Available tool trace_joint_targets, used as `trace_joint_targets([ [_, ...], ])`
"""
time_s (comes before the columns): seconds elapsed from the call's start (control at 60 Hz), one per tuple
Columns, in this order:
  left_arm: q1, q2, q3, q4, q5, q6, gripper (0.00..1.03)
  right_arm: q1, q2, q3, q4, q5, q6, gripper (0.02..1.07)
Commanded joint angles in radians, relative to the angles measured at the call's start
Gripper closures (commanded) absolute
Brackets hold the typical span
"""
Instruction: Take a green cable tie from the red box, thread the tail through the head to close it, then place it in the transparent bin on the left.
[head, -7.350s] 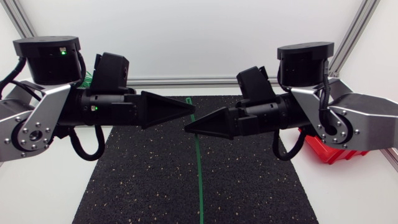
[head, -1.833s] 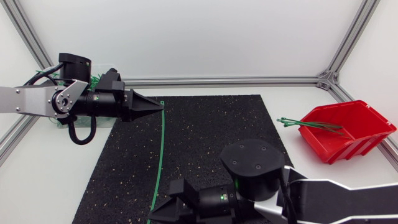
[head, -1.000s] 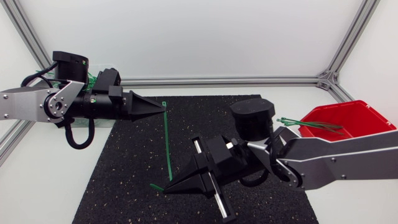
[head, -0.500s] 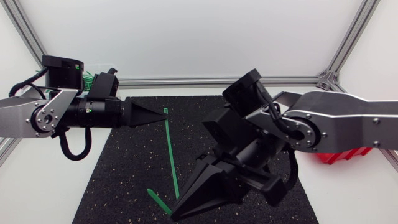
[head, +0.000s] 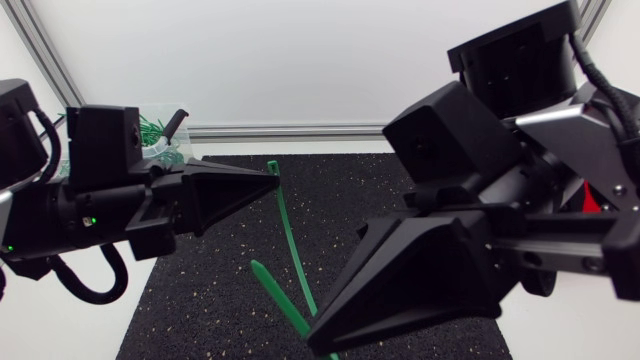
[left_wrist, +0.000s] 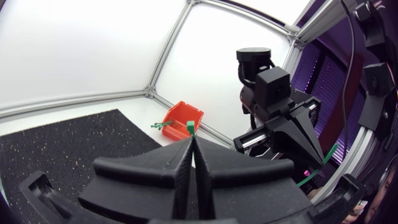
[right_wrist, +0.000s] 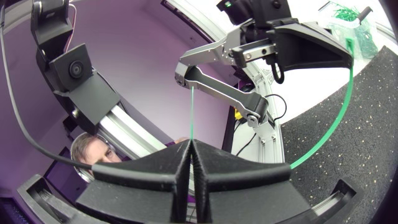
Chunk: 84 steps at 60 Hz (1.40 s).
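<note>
- Two grippers share one green cable tie (head: 292, 240), held up above the black mat (head: 200, 310).
- Nearest, over the mat's near edge, the right gripper (head: 312, 342) has its fingers pressed together on the tail part. A short free end juts toward the mat's left side.
- The tie's long axis runs from there toward the mat's far edge, to the left gripper (head: 275, 178), clamped on what looks like the head.
- Threading likely means curling the tail back to that head.
- Farthest: the transparent bin (head: 160, 135) off the mat's far-left corner, and the red box (left_wrist: 183, 116) off its right.
</note>
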Motion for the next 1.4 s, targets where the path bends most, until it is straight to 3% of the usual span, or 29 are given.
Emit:
trace_joint_targets([
  [0.0, -0.052, -0.062, -0.024, 0.0, -0.056, -0.017, 1.0, -0.009, -0.033, 0.026, 0.022, 0.018, 0.139, 1.01],
  [0.117, -0.103, -0.088, -0.021, -0.014, -0.116, -0.027, 1.0, -0.006, -0.095, 0.016, 0.157, 0.119, 0.373, 1.01],
  [0.25, -0.12, -0.099, -0.024, -0.011, -0.124, -0.082, 1.0, -0.011, -0.153, -0.071, 0.573, 0.217, 0.865, 1.01],
  [0.567, -0.129, -0.09, -0.05, 0.044, -0.131, -0.198, 1.0, -0.012, -0.024, 0.027, 0.349, 0.233, 0.86, 1.01],
  [0.983, -0.057, -0.131, -0.12, 0.118, -0.134, -0.209, 1.0, -0.044, 0.082, 0.052, 0.217, 0.228, 0.862, 1.01],
  [1.383, -0.074, -0.159, -0.153, 0.126, -0.136, -0.191, 1.0, -0.078, 0.135, 0.085, 0.192, 0.224, 0.862, 1.01],
])
